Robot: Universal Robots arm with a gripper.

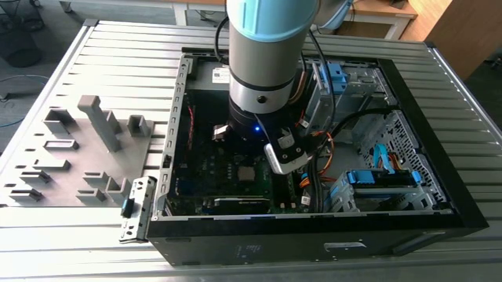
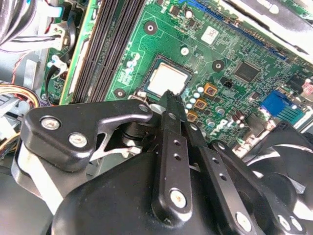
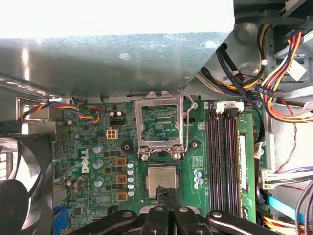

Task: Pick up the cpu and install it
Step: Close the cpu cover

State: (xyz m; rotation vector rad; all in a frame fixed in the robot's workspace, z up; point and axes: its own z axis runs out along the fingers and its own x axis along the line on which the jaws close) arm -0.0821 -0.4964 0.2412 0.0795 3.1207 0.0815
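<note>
Pincer point(image 3: 164, 190) clenched: fingertips point(image 2: 169, 98) pressed together, nothing held between them. Tips hang over near edge of cpu point(image 3: 162, 179); touching or just clear, cannot tell. Cpu lies flat in socket on green motherboard point(image 3: 93, 142), silvery face up, directly under tips. Metal hold-down frame point(image 3: 161, 125) stands flipped open just beyond cpu from pincer. Black memory slots point(image 3: 222, 156) run alongside pincer. Writing: white lettering point(image 3: 85, 161) printed on board toward fan point(image 3: 19, 186); small white sticker point(image 2: 209, 34) beyond cpu; wording not given.

Blown-out white glare along the metal panel point(image 3: 122, 63), dim shadow over the motherboard point(image 1: 200, 170).
</note>
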